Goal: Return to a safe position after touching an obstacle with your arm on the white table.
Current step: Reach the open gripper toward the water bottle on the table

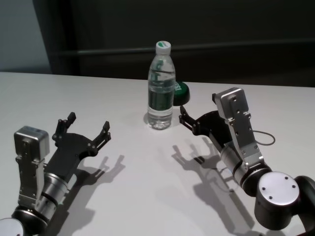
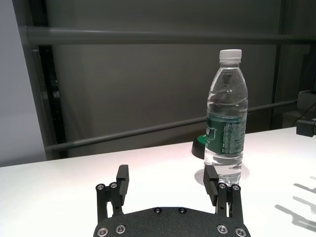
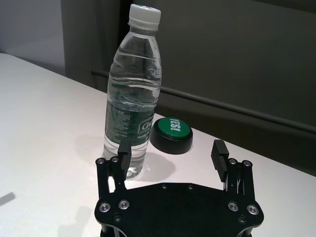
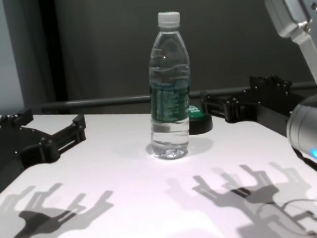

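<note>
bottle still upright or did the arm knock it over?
Upright. The water bottle stands on its base on the white table, white cap on top, in all views. Neither open pincer touches it.

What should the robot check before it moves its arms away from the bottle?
1. Water bottle upright on the white table: ok.
2. Right pincer open, holding nothing: ok.
3. Right pincer apart from the bottle: cannot tell, it is very near.
4. Left pincer open, well away from the bottle: ok.
5. Green-topped puck beside the bottle, not under either arm: ok.
</note>
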